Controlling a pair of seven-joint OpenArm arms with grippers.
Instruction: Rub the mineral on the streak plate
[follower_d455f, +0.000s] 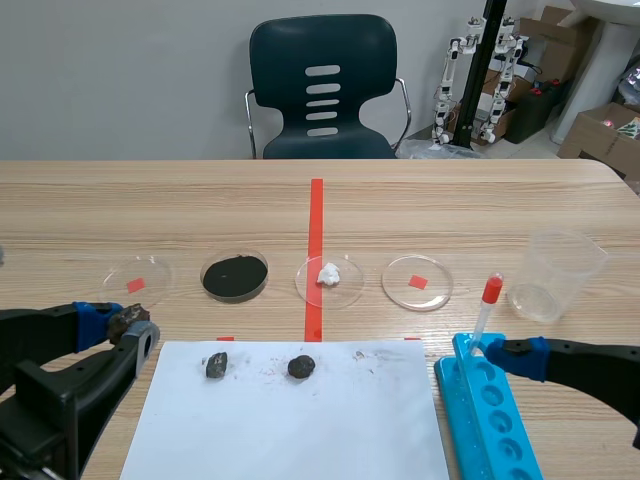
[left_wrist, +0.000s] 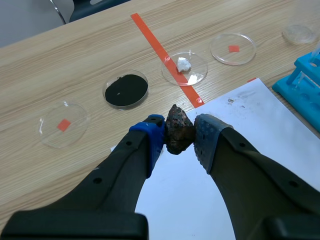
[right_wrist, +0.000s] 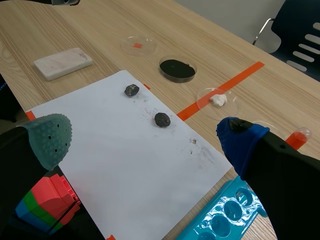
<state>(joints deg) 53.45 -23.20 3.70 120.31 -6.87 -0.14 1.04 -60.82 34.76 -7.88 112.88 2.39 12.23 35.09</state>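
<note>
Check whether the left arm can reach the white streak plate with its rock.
Probably yes: the left tool is shut on the rock, and the streak plate lies uncovered on the table beside the paper, on that arm's side.

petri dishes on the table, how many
4, in a row beyond the paper: empty dish at the left end, black powder dish, white lump dish on the tape line, second empty dish rightmost.

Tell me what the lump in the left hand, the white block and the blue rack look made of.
Lump: rough, dull brown-black rock, seemingly; jagged, grainy faces. White block: likely unglazed ceramic or stone; matte, faintly mottled, rounded corners. Blue rack: probably moulded plastic; smooth, glossy, even colour.
</note>
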